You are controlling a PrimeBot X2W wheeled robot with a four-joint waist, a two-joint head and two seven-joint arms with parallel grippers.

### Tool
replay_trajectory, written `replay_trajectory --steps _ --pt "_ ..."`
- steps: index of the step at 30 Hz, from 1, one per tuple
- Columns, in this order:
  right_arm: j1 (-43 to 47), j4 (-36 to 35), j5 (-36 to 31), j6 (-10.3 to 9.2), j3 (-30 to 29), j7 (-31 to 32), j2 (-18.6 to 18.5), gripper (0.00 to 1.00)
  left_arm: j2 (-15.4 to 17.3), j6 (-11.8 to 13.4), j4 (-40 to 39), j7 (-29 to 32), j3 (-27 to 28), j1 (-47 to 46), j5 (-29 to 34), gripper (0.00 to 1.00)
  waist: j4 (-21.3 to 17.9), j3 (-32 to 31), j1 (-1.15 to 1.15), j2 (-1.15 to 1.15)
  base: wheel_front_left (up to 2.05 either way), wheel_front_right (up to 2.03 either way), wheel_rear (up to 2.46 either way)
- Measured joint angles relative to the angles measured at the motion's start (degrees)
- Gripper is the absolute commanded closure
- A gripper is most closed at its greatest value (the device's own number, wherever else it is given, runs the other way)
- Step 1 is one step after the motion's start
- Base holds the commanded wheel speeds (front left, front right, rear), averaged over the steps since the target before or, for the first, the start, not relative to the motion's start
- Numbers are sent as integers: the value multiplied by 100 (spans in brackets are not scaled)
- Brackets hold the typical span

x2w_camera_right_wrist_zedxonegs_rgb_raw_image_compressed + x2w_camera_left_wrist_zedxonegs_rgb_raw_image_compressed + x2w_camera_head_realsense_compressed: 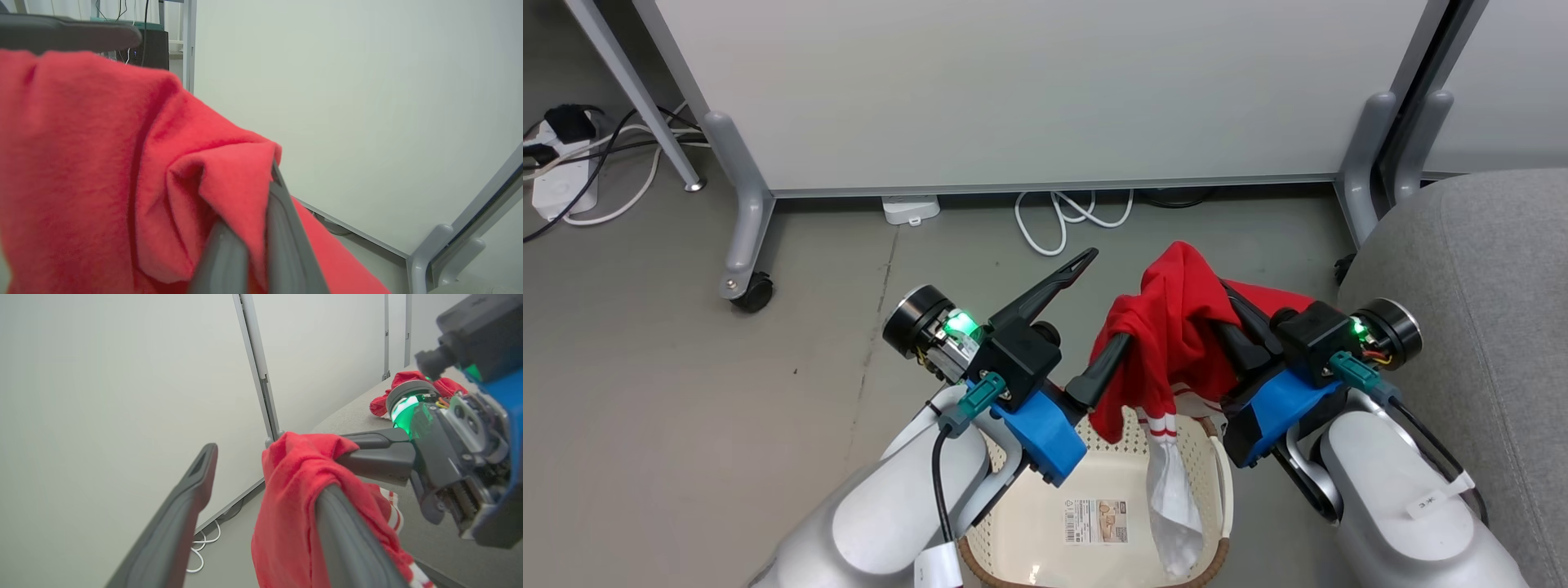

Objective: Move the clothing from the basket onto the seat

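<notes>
A pale partition panel (1045, 90) on grey wheeled legs stands across the floor behind the work. A loop of white cable (1066, 216) lies at its foot and a power strip (564, 184) lies off to the left. The seat (1486, 310), light-grey woven fabric with a rounded corner, lies along the right. A second red garment (408, 381) lies crumpled on it. The basket (1111, 478), cream perforated plastic with a brown woven-look rim and a printed label (1096, 523) inside, sits low between the two pale forearms. The red garment (1176, 327), soft and matte, hangs bunched above it. Its red-and-white striped trim and a white lining dangle into the basket. The right gripper (1235, 322) reaches in from the right and points toward the robot's left, its dark fingers pinched tight on a fold of that cloth. The left gripper (1107, 298) is spread wide and grips nothing. One finger points up freely, and the other lies under the draped cloth.
</notes>
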Motion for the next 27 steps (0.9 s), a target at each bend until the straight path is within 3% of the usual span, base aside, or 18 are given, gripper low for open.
replay_trajectory --steps 13,27 --pt "77 -247 22 0 -644 0 43 100 191 47 -73 -1 92 83 92 0 -222 233 0 0 0 0 0" --pt "294 -1044 -40 -1 -1651 0 152 100 433 49 -121 -1 116 176 147 0 -1031 785 0 0 0 0 0"
